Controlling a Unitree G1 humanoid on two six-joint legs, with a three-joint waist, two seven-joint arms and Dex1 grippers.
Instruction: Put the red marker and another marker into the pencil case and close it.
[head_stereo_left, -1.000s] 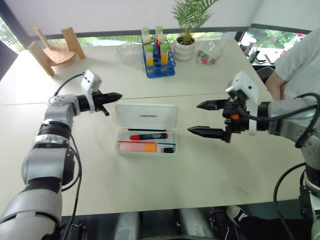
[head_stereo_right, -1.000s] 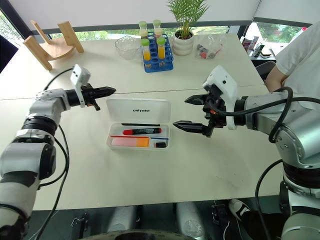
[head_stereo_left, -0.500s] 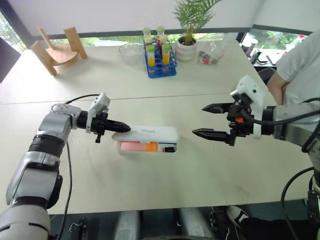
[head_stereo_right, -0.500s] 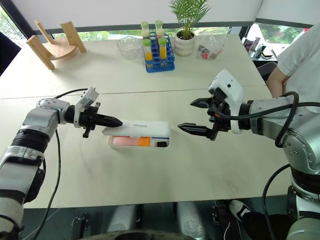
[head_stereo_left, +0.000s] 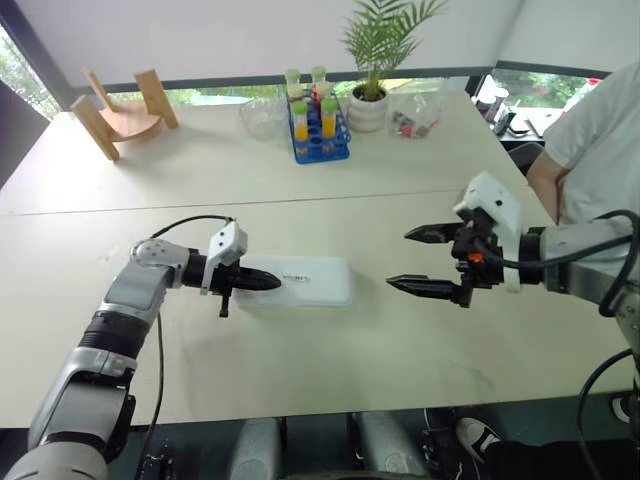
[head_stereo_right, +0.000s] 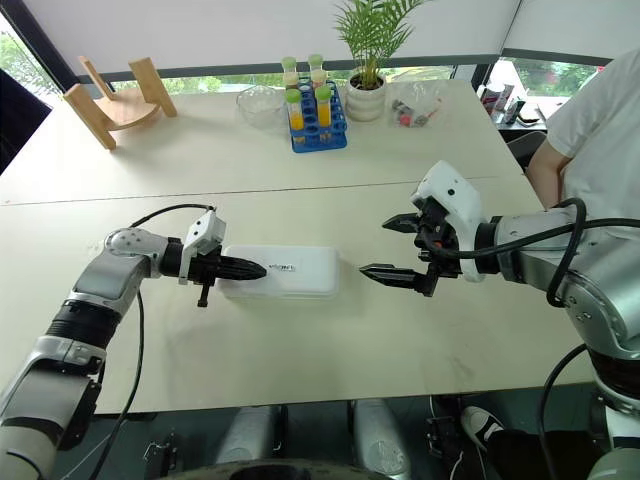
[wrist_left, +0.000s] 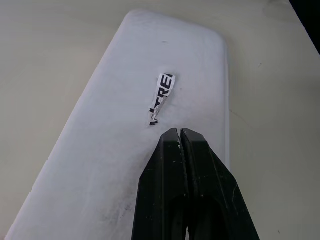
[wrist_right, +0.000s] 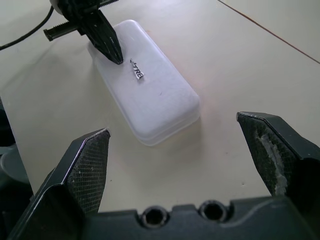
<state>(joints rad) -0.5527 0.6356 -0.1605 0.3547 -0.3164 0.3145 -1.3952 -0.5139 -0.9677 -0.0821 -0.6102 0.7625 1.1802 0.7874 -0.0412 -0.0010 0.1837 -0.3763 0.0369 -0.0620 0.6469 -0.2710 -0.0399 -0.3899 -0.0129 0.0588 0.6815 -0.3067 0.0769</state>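
Observation:
The white pencil case (head_stereo_left: 310, 283) lies shut on the table's middle, with small dark lettering on its lid. My left gripper (head_stereo_left: 274, 282) is shut, and its tip rests on the left part of the lid (wrist_left: 125, 115), just short of the lettering. My right gripper (head_stereo_left: 397, 258) hovers open a little to the right of the case, above the table, with nothing between its fingers. The right wrist view looks down on the case (wrist_right: 155, 100) with the left gripper (wrist_right: 115, 56) at its far end. The red marker and the other marker are hidden inside the shut case.
At the back of the table stand a blue rack of tubes (head_stereo_left: 320, 125), a potted plant (head_stereo_left: 368, 95), a glass bowl (head_stereo_left: 260, 110) and a wooden stand (head_stereo_left: 125, 105). A person in a white shirt (head_stereo_left: 600, 130) stands at the right edge.
The case's lid, standing open a second ago, has swung down and now lies shut. My left gripper came down and nearer with it, onto the lid. The right gripper has stayed put.

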